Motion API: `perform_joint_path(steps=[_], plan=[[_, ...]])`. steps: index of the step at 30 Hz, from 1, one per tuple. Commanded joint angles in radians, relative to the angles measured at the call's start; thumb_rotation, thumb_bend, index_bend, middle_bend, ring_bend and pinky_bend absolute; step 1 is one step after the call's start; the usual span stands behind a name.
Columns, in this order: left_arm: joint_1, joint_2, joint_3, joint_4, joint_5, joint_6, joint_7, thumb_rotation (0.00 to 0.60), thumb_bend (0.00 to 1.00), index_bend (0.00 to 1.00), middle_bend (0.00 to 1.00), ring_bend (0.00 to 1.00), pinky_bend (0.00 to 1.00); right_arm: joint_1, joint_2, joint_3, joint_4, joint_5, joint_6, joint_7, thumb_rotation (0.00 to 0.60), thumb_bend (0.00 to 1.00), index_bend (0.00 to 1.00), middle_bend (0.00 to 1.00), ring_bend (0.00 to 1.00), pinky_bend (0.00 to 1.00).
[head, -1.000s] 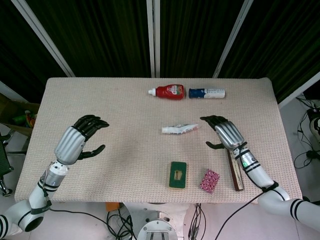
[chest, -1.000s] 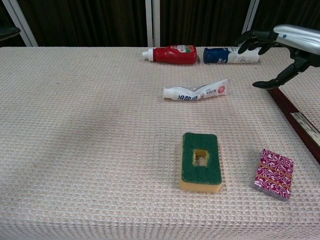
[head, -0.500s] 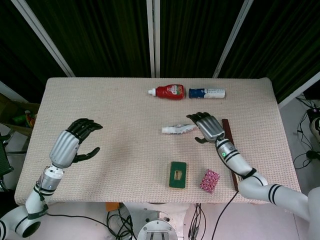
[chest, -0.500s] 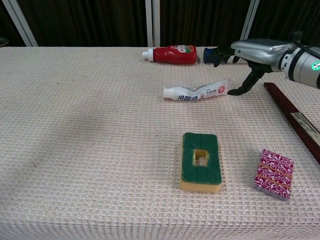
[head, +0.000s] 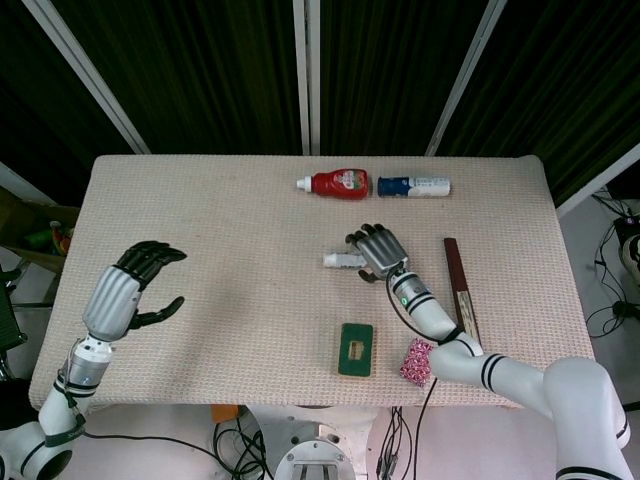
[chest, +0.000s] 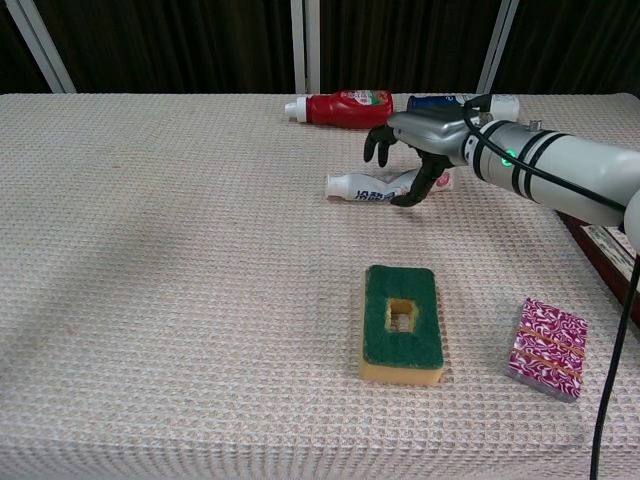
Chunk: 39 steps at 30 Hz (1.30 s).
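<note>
Right hand (head: 378, 248) (chest: 412, 140): over the white squeezed tube with printed label (head: 345, 260) (chest: 375, 186), palm down, fingers spread and curled downward around the tube's flat end; thumb tip beside the tube in the chest view. Whether the fingers actually press the tube cannot be told; nothing is lifted. One second ago this hand hovered further right, near the long dark wooden stick; half a second ago it was at the tube's tail; now it covers the tube's right half.

Tube: lying flat on the beige woven worktop (head: 230, 220) (chest: 150, 250), cap pointing left, mid-table, unmoved across the frames.

Left hand (head: 125, 290): raised above the worktop's left edge, fingers apart and loosely curled, holding nothing. It has drifted lower and further left since the earlier frames. Seen in the head view only.

Other items, all unmoved:
- Red plastic bottle with white cap (head: 336, 183) (chest: 342, 108), on its side at the far edge.
- Blue-and-white bottle (head: 414, 186) (chest: 460, 102), on its side just right of the red one.
- Green-topped yellow sponge (head: 356, 350) (chest: 402, 322), near the front edge.
- Pink patterned small box (head: 418, 360) (chest: 546, 348), right of the sponge.
- Long dark wooden stick (head: 460, 290) (chest: 610, 245), along the right side.
</note>
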Motion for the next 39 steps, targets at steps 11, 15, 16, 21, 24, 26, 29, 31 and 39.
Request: perform_joint_path(steps=[11,15,16,21,24,26,29,31,39], plan=[[0.012,-0.007,0.004,0.025,-0.001,0.021,-0.024,0.600,0.24,0.26,0.28,0.21,0.21,0.026,-0.041,-0.014,0.056,0.015,0.001,-0.035,0.600,0.31,0.39,0.41,0.20,0.27],[0.014,-0.009,0.004,0.031,-0.002,0.025,-0.029,0.600,0.24,0.26,0.28,0.21,0.21,0.034,-0.052,-0.016,0.067,0.011,0.006,-0.037,0.600,0.33,0.45,0.44,0.22,0.29],[0.014,-0.010,0.004,0.032,-0.003,0.025,-0.030,0.600,0.24,0.26,0.28,0.21,0.21,0.035,-0.054,-0.016,0.069,0.008,0.008,-0.036,0.600,0.34,0.46,0.45,0.23,0.29],[0.016,-0.013,0.005,0.038,-0.004,0.026,-0.035,0.600,0.24,0.25,0.29,0.21,0.21,0.040,-0.071,-0.020,0.088,-0.022,0.031,-0.011,0.600,0.42,0.57,0.52,0.29,0.33],[0.016,-0.014,0.005,0.040,-0.005,0.026,-0.035,0.600,0.24,0.25,0.28,0.21,0.21,0.041,-0.082,-0.026,0.105,-0.055,0.050,0.023,0.600,0.47,0.65,0.56,0.33,0.37],[0.016,-0.015,0.004,0.040,-0.007,0.025,-0.036,0.600,0.24,0.25,0.28,0.21,0.21,0.040,-0.090,-0.032,0.118,-0.079,0.063,0.053,0.600,0.49,0.70,0.60,0.37,0.40],[0.015,-0.016,0.004,0.040,-0.010,0.022,-0.038,0.600,0.24,0.25,0.29,0.21,0.21,0.038,-0.099,-0.039,0.136,-0.111,0.079,0.100,0.600,0.55,0.76,0.63,0.41,0.44],[0.015,-0.016,0.004,0.041,-0.013,0.019,-0.039,0.600,0.24,0.25,0.29,0.21,0.21,0.035,-0.104,-0.045,0.149,-0.136,0.097,0.138,0.600,0.59,0.79,0.65,0.44,0.47],[0.008,-0.003,0.001,0.023,-0.030,-0.007,-0.063,0.600,0.23,0.25,0.28,0.21,0.22,0.007,-0.079,-0.064,0.135,-0.228,0.195,0.277,0.600,0.76,0.90,0.73,0.53,0.59]])
